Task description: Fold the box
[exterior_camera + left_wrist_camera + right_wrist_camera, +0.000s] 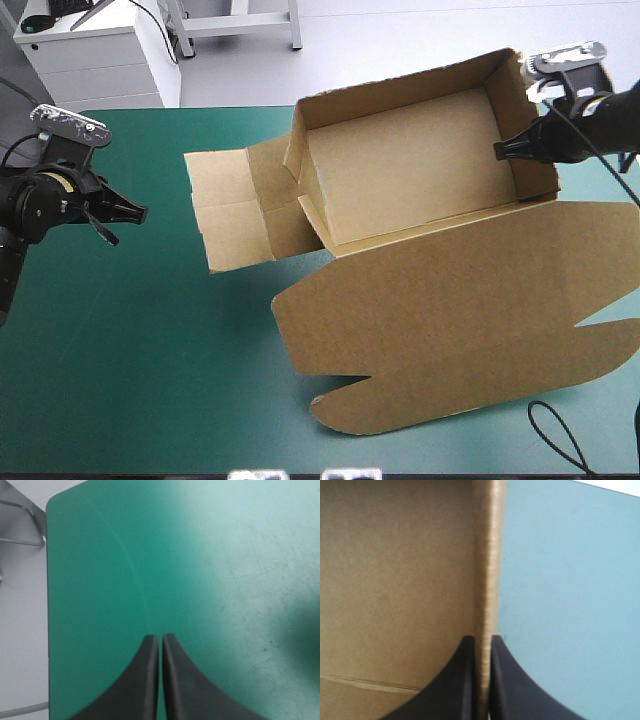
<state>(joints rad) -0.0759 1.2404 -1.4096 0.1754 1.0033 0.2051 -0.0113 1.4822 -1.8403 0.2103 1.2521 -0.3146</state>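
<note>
High view: brown box point(420, 170), walls raised, lid flat, sat right of centre on teal-green cover point(120, 350); left gripper point(140, 212) well apart.
Left wrist view: left gripper's fingers met, empty, over cover.
Right wrist view: right gripper point(481, 639) pinched the box's wall.

1. Box point(450, 330): brown board, matt, paper-like face; a fine fibrous grain is seen close up in rt wrist view.
2. Box wall's top edge point(487, 570): a faint sheen is noted; cut edges are seen slightly rough.
3. Teal-green cover point(120, 380): smooth, low-gloss; soft glare & small scuffs/specks are seen in lt wrist view.
4. Left gripper point(160, 637) & right gripper point(481, 639): black fingers point(135, 690), smooth, matt; plastic vs rubber can't be told.
</note>
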